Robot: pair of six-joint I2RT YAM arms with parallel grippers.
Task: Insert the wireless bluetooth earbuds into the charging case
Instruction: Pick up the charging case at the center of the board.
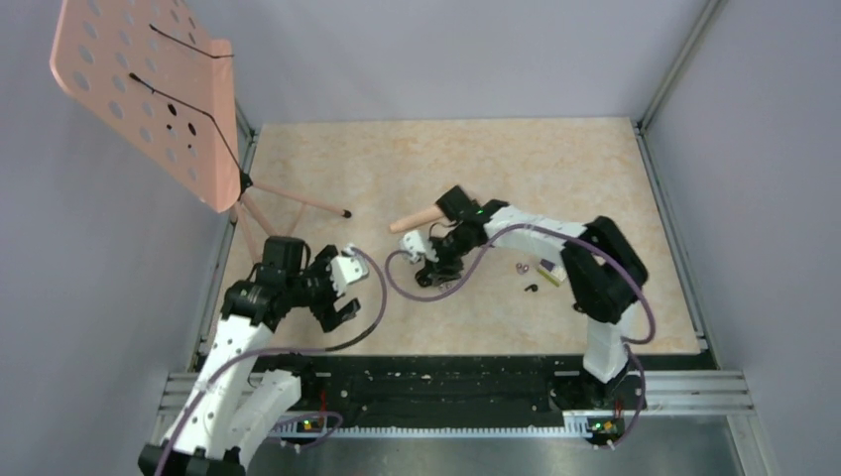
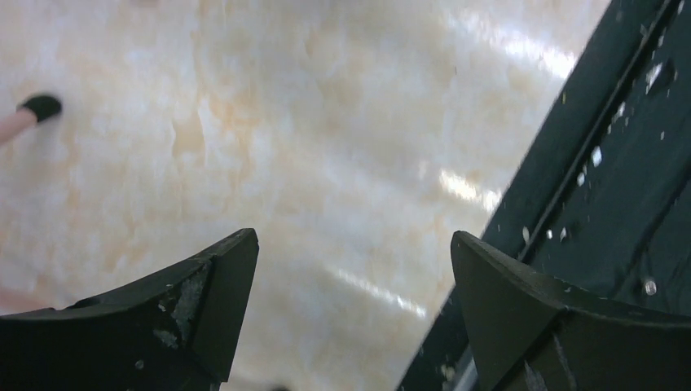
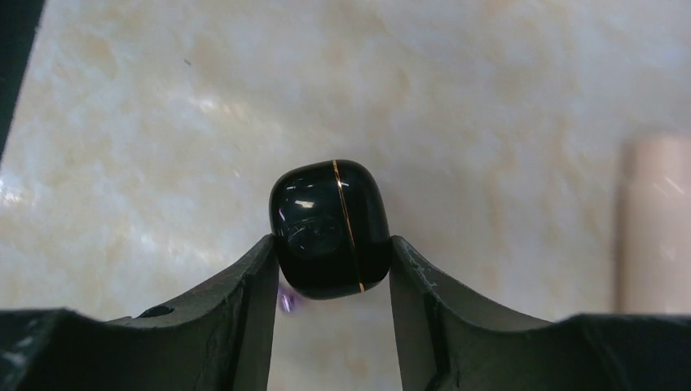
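My right gripper point(image 3: 330, 252) is shut on a glossy black charging case point(image 3: 330, 216) with a thin gold seam, and the case appears closed. A small purple blur point(image 3: 288, 301) shows just below the case. In the top view this gripper point(image 1: 428, 266) is at the table's middle. To its right lie a black earbud point(image 1: 531, 289) and a pinkish-purple earbud point(image 1: 520, 267) on the table. My left gripper point(image 1: 342, 297) is open and empty at the near left, and its wrist view point(image 2: 350, 244) shows only bare table between the fingers.
A purple-and-cream block point(image 1: 548, 271) lies beside the earbuds. A pink perforated stand point(image 1: 149, 89) rises at the far left. Its legs reach onto the table point(image 1: 298, 198), and one leg end point(image 1: 412, 222) lies behind my left gripper. A dark rail point(image 2: 603, 163) runs along the near edge.
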